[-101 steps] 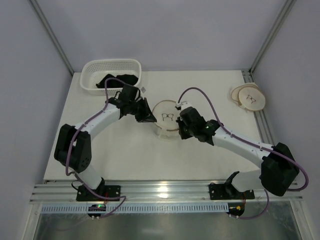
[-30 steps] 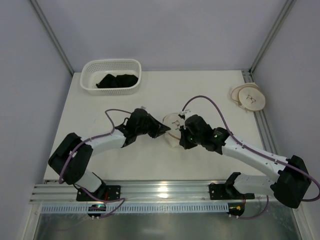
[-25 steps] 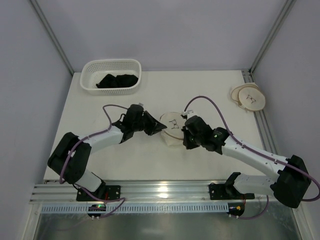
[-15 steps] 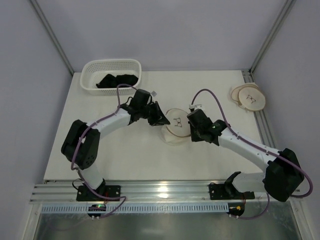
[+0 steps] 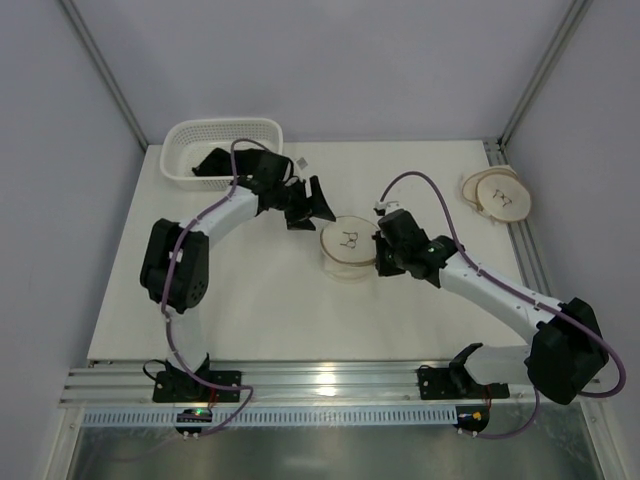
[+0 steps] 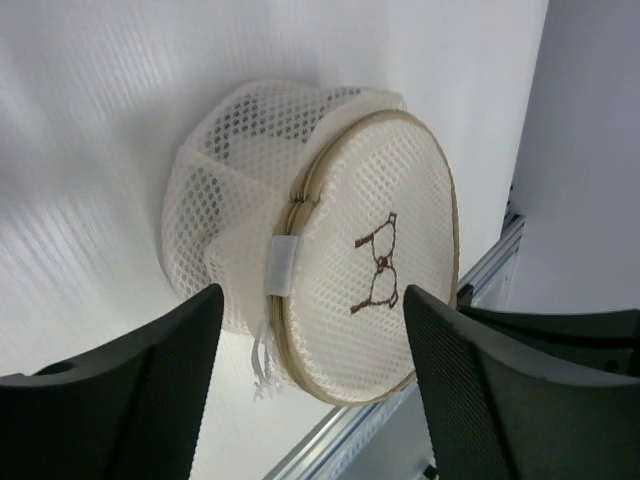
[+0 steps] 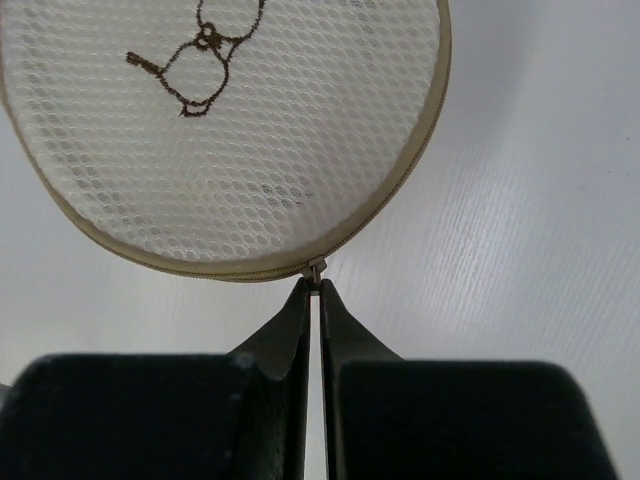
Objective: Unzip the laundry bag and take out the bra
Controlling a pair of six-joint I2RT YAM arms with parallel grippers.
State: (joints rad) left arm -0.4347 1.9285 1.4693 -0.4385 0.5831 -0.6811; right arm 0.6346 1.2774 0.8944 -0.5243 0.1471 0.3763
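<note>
The laundry bag (image 5: 347, 246) is a round cream mesh drum with a tan zip rim and a small dark bra mark on its top face, standing mid-table. My left gripper (image 5: 316, 203) hovers open just up-left of it and is not touching it. In the left wrist view the laundry bag (image 6: 330, 260) lies beyond the spread fingers (image 6: 140, 390), with a white tab and frayed cord at its rim. My right gripper (image 7: 315, 292) is shut on the zip pull (image 7: 314, 270) at the edge of the laundry bag (image 7: 220, 130). The bra is hidden.
A white lattice basket (image 5: 190, 172) with black cloths (image 5: 215, 160) stands at the back left, close behind the left arm. Two more round mesh pouches (image 5: 497, 195) lie at the right table edge. Metal rails run along the near edge (image 5: 330, 378).
My left gripper has opened, let go of the bag's rim, and drawn back up-left toward the basket. The bag has settled flat. My right gripper stays shut on the zip pull.
</note>
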